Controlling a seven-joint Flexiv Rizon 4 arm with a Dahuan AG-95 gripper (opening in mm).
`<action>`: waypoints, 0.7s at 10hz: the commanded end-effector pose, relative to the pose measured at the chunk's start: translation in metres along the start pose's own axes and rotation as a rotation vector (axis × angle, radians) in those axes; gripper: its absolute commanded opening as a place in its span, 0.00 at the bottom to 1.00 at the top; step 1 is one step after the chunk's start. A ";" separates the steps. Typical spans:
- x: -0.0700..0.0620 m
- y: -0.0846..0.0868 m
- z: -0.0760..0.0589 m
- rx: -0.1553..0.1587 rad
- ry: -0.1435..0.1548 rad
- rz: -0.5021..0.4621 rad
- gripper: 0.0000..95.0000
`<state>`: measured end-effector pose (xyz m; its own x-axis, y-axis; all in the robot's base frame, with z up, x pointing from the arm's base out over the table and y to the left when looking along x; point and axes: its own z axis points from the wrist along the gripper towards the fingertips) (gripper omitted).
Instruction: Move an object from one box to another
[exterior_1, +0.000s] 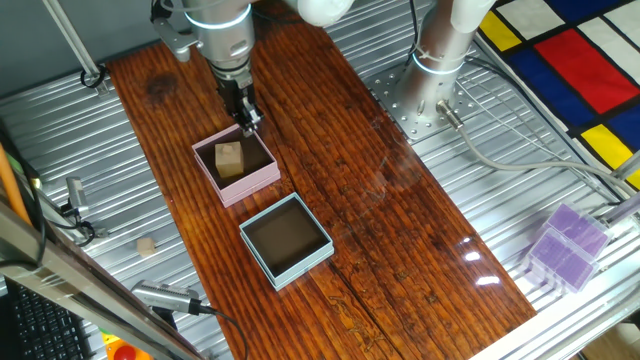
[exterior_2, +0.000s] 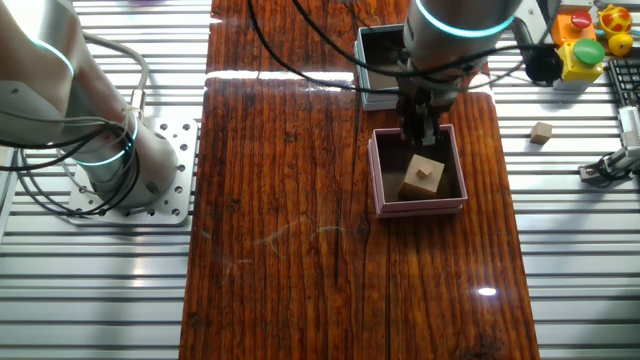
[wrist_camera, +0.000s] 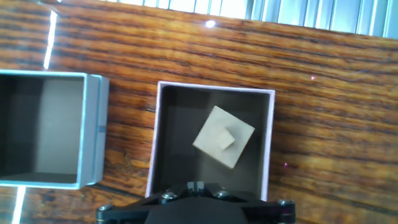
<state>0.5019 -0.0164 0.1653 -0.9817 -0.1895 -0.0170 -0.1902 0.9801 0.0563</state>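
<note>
The tan wooden cube (exterior_1: 229, 158) lies turned at an angle inside the pink box (exterior_1: 252, 184). It also shows in the other fixed view (exterior_2: 423, 177) and in the hand view (wrist_camera: 223, 137), where a smaller square sits on its top face. My gripper (exterior_1: 248, 118) hangs over the pink box's edge beside the cube, apart from it, with its fingers together and holding nothing. It shows in the other fixed view (exterior_2: 418, 135) and at the hand view's lower edge (wrist_camera: 196, 185). The light blue box (exterior_1: 290, 277) stands empty next to the pink box (exterior_2: 420, 209) (wrist_camera: 271, 143); it also shows in the other views (exterior_2: 372, 98) (wrist_camera: 94, 130).
A small tan block (exterior_1: 147, 246) (exterior_2: 541, 132) lies on the metal bench off the wooden board. Purple plastic boxes (exterior_1: 565, 245) sit at one corner. The arm's base (exterior_1: 440, 55) (exterior_2: 110, 170) is bolted beside the board. A button box (exterior_2: 580, 45) stands near the blue box.
</note>
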 end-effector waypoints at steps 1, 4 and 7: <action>-0.003 -0.012 0.013 0.006 -0.009 -0.026 0.20; -0.015 -0.023 0.037 0.013 -0.033 -0.065 0.40; -0.027 -0.032 0.055 0.022 -0.038 -0.112 0.40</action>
<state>0.5349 -0.0388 0.1098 -0.9538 -0.2948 -0.0573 -0.2969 0.9544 0.0319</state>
